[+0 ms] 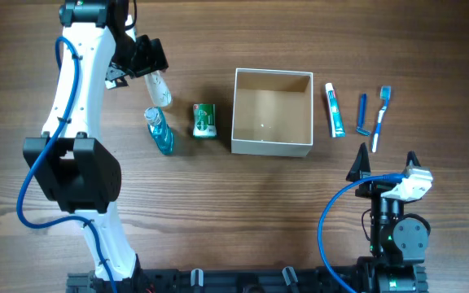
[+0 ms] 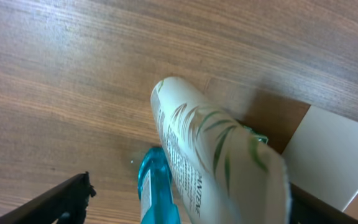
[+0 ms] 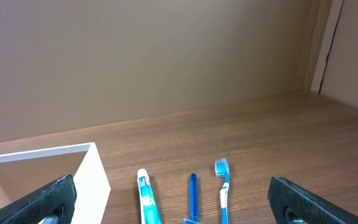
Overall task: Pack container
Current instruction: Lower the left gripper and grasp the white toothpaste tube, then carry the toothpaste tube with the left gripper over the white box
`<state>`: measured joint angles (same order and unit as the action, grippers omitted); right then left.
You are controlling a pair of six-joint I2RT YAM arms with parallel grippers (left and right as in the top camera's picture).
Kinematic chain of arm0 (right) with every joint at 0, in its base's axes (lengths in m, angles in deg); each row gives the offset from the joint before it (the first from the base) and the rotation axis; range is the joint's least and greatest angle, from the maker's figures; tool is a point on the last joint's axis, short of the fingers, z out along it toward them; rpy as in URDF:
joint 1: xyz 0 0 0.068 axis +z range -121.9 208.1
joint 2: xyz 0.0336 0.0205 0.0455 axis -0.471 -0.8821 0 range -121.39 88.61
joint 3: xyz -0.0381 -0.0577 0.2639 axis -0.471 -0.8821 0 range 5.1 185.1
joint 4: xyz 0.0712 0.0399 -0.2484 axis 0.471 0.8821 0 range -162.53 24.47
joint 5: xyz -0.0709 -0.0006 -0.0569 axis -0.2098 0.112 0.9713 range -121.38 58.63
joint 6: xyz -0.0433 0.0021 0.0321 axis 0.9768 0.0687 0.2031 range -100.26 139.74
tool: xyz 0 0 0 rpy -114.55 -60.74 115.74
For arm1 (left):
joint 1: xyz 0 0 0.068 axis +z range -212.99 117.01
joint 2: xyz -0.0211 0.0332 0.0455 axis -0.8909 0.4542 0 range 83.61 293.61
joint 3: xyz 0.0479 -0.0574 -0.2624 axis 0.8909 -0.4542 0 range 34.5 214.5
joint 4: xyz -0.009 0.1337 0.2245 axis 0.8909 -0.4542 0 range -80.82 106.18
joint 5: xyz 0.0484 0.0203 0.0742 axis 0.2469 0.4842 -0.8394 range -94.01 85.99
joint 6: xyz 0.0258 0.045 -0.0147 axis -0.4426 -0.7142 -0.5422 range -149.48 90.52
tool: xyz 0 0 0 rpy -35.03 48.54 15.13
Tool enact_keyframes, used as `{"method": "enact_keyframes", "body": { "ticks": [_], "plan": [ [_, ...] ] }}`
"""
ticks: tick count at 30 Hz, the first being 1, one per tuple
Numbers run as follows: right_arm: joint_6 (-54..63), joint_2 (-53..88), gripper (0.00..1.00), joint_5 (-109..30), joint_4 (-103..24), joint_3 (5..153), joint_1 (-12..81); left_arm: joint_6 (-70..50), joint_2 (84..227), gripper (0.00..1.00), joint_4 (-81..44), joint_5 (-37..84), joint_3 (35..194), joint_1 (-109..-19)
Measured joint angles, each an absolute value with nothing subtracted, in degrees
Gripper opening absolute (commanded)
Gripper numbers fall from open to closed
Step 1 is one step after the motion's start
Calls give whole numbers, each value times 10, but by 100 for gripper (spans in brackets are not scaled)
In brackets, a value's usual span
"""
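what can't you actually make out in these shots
Left wrist view: the bottom edge cuts off the white bottle, so its contact with the left end effector is unclear.
Left wrist view: the white bottle hides most of the green package.
Right wrist view: the left edge cuts off the box.
Overhead: print on the toothpaste tube is too small to read.
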<state>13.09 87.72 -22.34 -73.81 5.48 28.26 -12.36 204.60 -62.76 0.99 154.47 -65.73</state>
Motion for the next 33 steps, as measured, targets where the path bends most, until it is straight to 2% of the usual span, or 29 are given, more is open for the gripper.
{"method": "enact_keyframes", "body": {
  "ticks": [7,11,15,33],
  "plan": [
    [131,877,100,-223,-738,55,283,-125,2046,46,-622,4,1545,-657],
    [131,877,100,-223,-738,55,283,-127,2046,22,-621,3,1545,-657],
    [131,877,100,-223,-738,55,283,-126,2046,4,-623,3,1545,-657],
    [131,877,100,-224,-738,55,283,-127,2046,4,-575,-4,1553,-657]
  ]
}}
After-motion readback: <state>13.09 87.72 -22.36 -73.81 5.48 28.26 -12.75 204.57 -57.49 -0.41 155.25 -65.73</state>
